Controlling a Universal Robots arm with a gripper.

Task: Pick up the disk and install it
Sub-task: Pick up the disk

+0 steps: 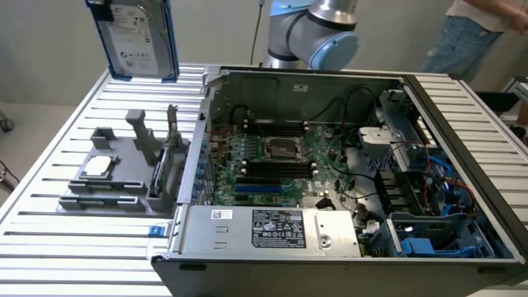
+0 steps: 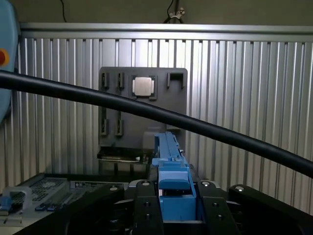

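The disk (image 1: pixel 136 40) hangs above the counter (image 1: pixel 49 247), gripped in the end effector (image 2: pixel 176 208), beyond the holder (image 1: pixel 111 192) (a chip (image 1: pixel 97 165) lies in it). The computer case (image 1: pixel 347 83) stands on the counter, to the exterior view's right of the holder.

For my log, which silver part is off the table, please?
The disk, blue-framed, held aloft in the claw; the square chip lies in its grey tray, the stickered box in the case.

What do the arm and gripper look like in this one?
The silver-grey tubular arm has rounded light-blue joint caps. The black gripper has blocky fingers studded with round screw heads; a thick black cable crosses the wrist view.
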